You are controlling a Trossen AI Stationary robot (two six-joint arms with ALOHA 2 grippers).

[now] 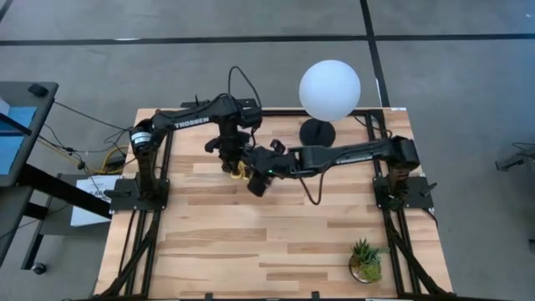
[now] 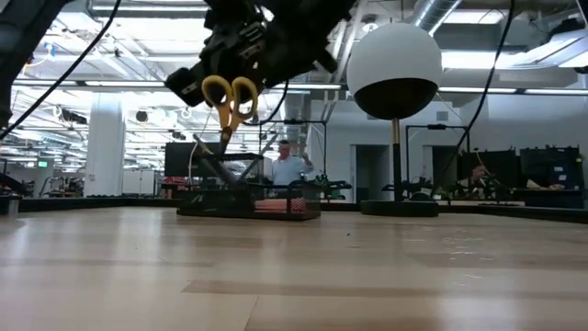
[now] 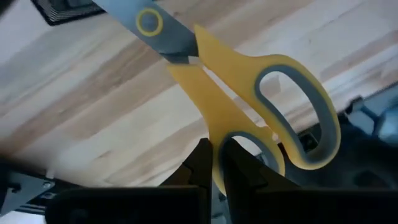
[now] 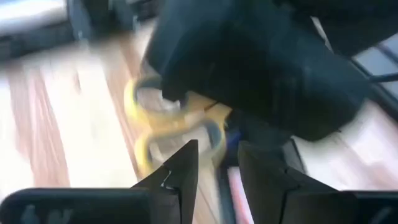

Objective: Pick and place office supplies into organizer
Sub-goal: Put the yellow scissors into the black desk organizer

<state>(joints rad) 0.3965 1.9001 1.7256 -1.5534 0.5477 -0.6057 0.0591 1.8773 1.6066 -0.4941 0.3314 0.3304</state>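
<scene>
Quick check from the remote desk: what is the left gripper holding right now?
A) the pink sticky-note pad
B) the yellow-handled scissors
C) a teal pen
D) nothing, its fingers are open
B: in the left wrist view the left gripper has its fingers shut on a handle loop of the yellow-handled scissors, and the low view shows them hanging in the air above the organizer.

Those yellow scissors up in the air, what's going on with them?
The left gripper is shut on one handle of the yellow scissors and holds them above the table, blades pointing down toward the black organizer. The right gripper is right beside the handles, fingers apart and not gripping. The scissors are not in the organizer yet.
</scene>
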